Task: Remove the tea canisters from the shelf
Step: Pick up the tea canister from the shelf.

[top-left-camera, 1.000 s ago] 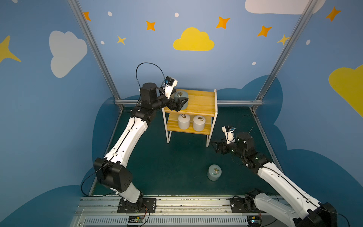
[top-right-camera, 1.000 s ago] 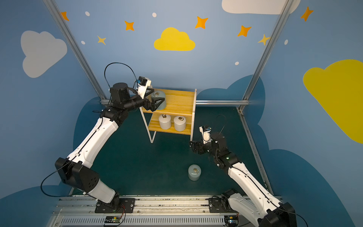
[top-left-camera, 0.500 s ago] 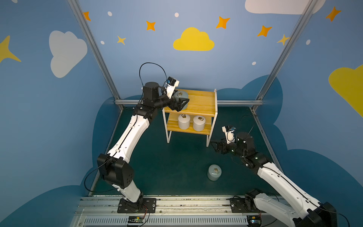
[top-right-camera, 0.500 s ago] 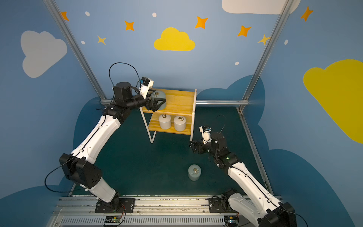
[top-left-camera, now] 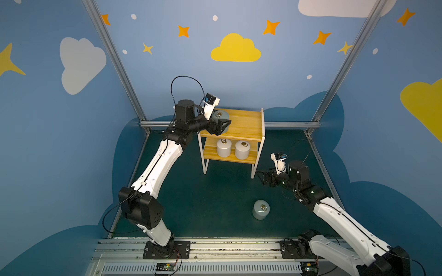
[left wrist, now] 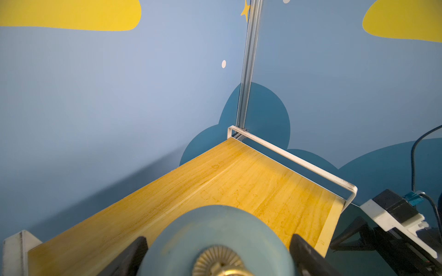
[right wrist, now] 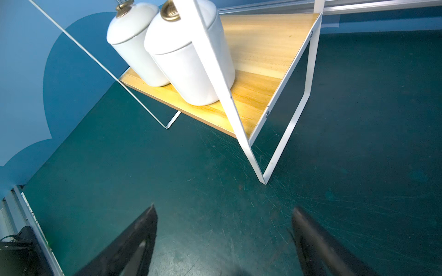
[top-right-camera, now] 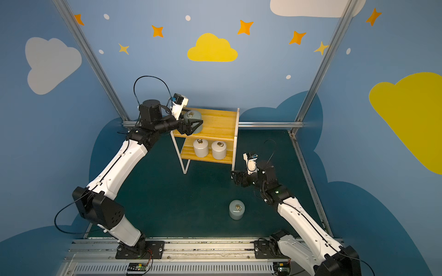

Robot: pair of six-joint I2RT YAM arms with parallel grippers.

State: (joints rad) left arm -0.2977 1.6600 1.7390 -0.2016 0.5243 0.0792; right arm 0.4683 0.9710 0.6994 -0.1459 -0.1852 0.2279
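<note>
Four tea canisters to call, sweeping left to right. Starting at the far left, up on the top board of the shelf (top-left-camera: 244, 121): left gripper (top-left-camera: 220, 121) reaching in from the left, clamped around the upper grey-blue canister (top-left-camera: 218, 115). Seen close in the left wrist view, with a black finger (left wrist: 134, 253) tight against each side of the lid and the brass ring pull in the middle. Standing upright at the left end of that board; hard to say whether lifted clear of the wood.

Dropping down a tier: left off-white canister (top-left-camera: 224, 148) and right off-white canister (top-left-camera: 242, 149), both upright, just beside each other, towards the near edge of the lower board. Confirmed from the right wrist view, behind a white frame leg.

Coming nearer and rightward: lower grey-blue canister (top-left-camera: 261, 209) standing alone on the dark green floor (right wrist: 215, 191), off the shelf and well apart from it, ring pull up.

Finishing on the right: right gripper (top-left-camera: 260, 176) hanging low, just beside the shelf's near right leg, pointing left, fingers spread wide with only bare floor between them, holding nothing.
</note>
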